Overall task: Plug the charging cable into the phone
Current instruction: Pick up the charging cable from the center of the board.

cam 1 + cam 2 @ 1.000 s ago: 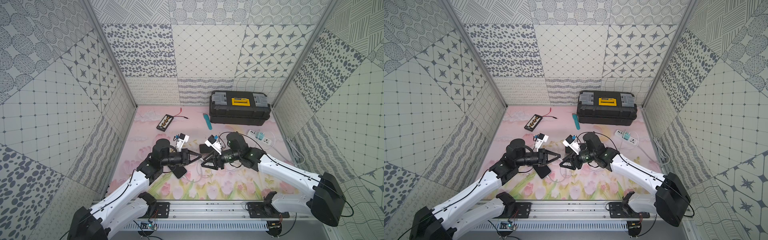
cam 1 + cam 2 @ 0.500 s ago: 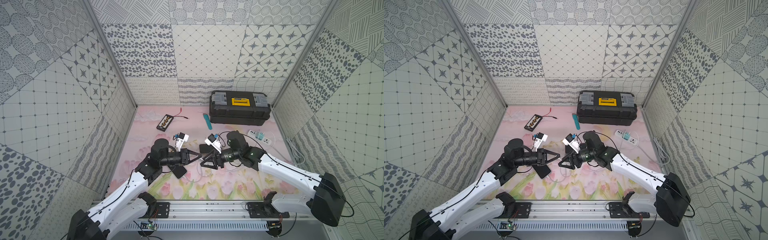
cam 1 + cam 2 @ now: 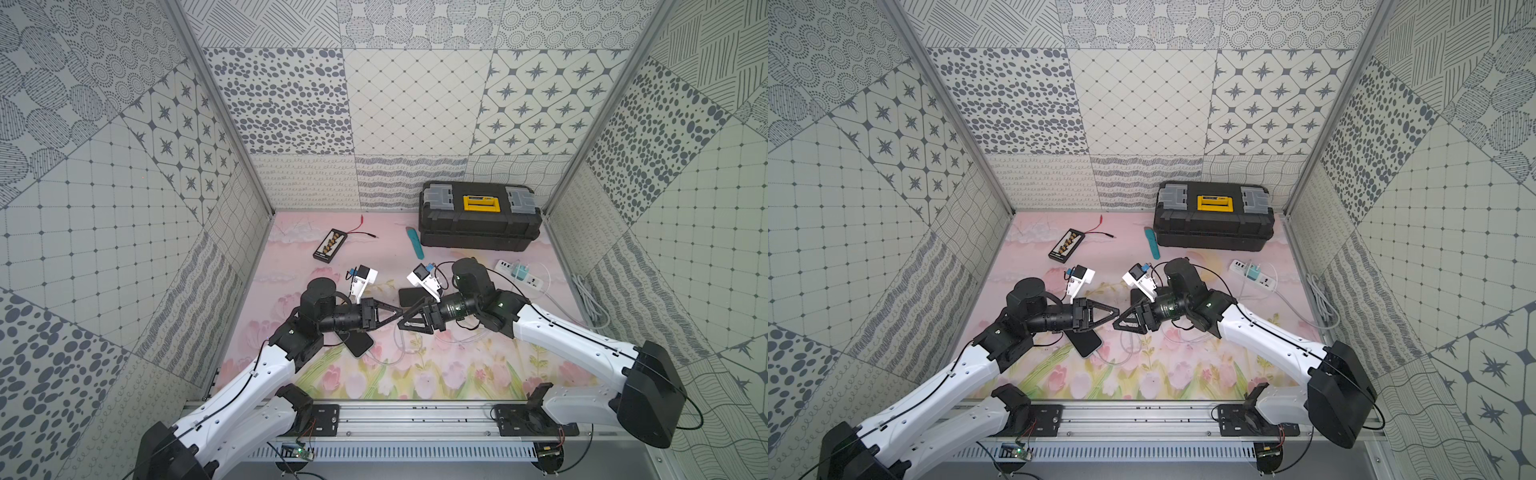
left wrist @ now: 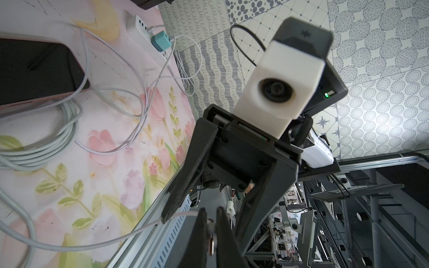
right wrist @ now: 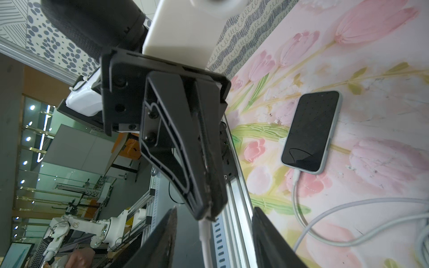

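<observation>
Above the flowered table (image 3: 457, 374) our left hand (image 3: 395, 312) clamps the cable (image 5: 205, 241) end between the parted fingers of our right hand (image 3: 404, 322), phone (image 5: 311, 132) flat below, so we should grip it squarely before letting go.

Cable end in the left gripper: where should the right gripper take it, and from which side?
Take the white cable on the short free stretch just past the tips of the shut left gripper. Come straight at those tips with the right gripper: its open jaws straddle that stretch, which hangs clear of the mat.
</observation>
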`<state>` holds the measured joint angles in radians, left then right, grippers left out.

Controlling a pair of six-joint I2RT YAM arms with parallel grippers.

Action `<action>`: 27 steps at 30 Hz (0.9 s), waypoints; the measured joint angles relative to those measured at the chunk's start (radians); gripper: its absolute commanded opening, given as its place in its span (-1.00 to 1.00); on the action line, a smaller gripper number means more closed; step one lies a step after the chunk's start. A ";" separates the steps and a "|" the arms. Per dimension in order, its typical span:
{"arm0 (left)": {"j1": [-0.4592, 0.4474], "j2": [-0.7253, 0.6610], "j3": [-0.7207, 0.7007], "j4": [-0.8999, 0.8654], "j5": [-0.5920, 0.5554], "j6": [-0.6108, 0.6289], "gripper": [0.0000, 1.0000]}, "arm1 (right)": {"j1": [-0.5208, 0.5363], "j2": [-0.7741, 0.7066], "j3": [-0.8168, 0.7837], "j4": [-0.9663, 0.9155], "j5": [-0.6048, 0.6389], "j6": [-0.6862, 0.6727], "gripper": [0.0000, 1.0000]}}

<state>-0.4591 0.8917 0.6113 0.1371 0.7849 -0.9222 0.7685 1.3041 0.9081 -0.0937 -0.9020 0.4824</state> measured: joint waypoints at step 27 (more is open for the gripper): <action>0.000 -0.002 -0.009 0.005 0.010 0.002 -1.00 | -0.024 0.043 -0.051 0.208 -0.159 0.173 -0.34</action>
<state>-0.4591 0.8902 0.6022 0.1421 0.7952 -0.9199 0.7441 1.3472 0.8570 0.1139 -1.0611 0.6556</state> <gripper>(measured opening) 0.094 0.358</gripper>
